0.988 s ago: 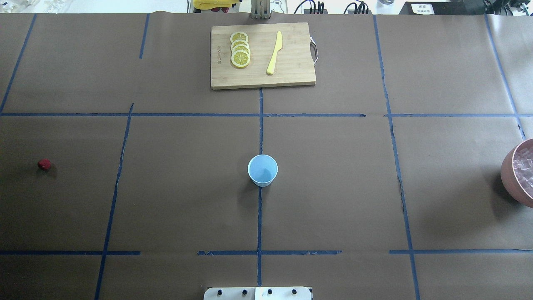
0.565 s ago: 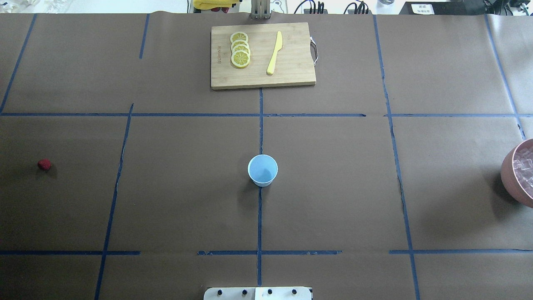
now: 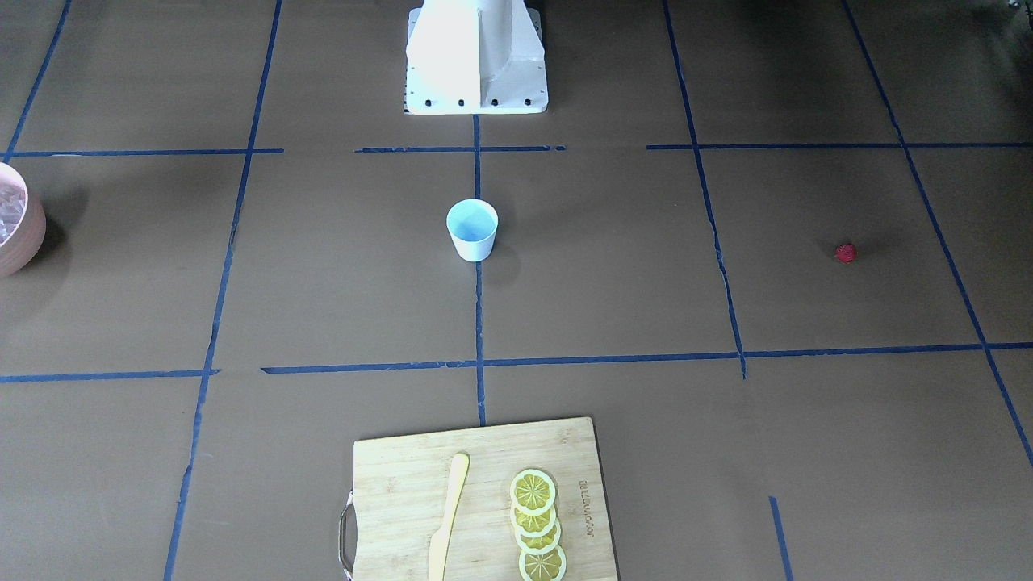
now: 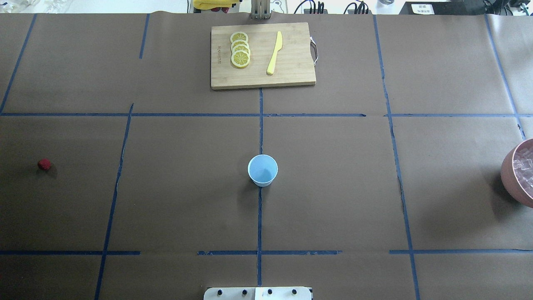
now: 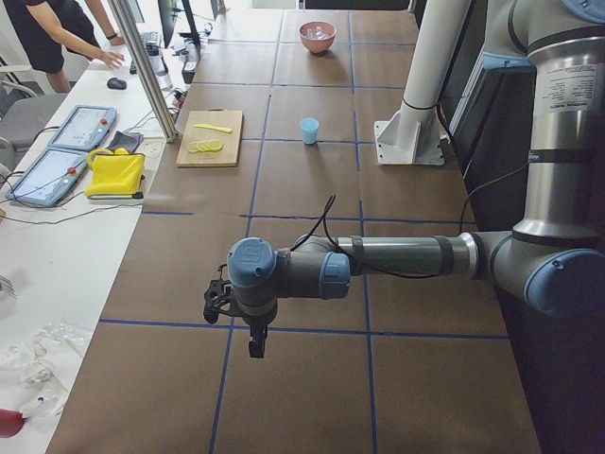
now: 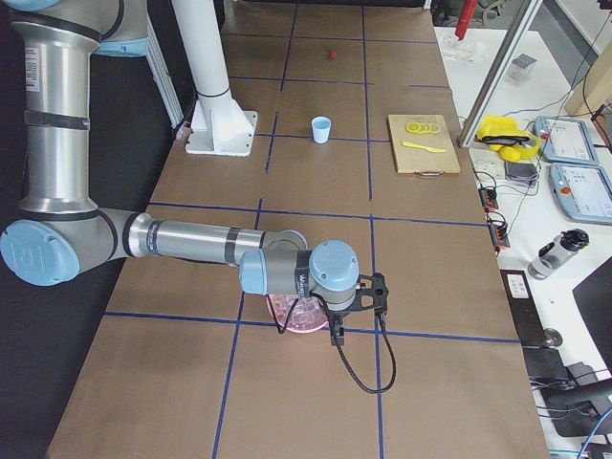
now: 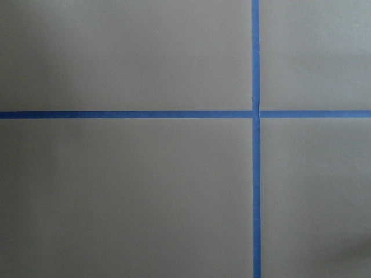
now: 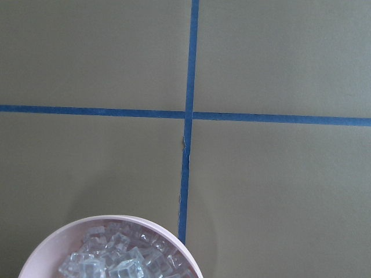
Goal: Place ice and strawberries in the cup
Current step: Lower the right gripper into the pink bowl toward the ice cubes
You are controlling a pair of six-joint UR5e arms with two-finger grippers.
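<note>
The cup [image 4: 262, 170], white with a pale blue inside, stands upright and empty at the table's middle, also seen as the cup [image 3: 472, 229]. One red strawberry [image 4: 44, 164] lies alone far out on the robot's left. Ice cubes [image 8: 122, 263] fill a pink bowl [image 4: 509, 175] at the right edge. My left gripper [image 5: 253, 339] hangs over bare table at the near end of the exterior left view; I cannot tell if it is open or shut. My right gripper [image 6: 335, 335] hovers beside the pink bowl [image 6: 292, 314]; its state cannot be told either.
A wooden cutting board [image 4: 291, 75] at the table's far side carries lemon slices [image 4: 240, 50] and a yellow knife [image 4: 274, 53]. The robot's white base [image 3: 476, 56] stands behind the cup. A side bench with tablets and a person [image 5: 57, 33] runs along the far edge.
</note>
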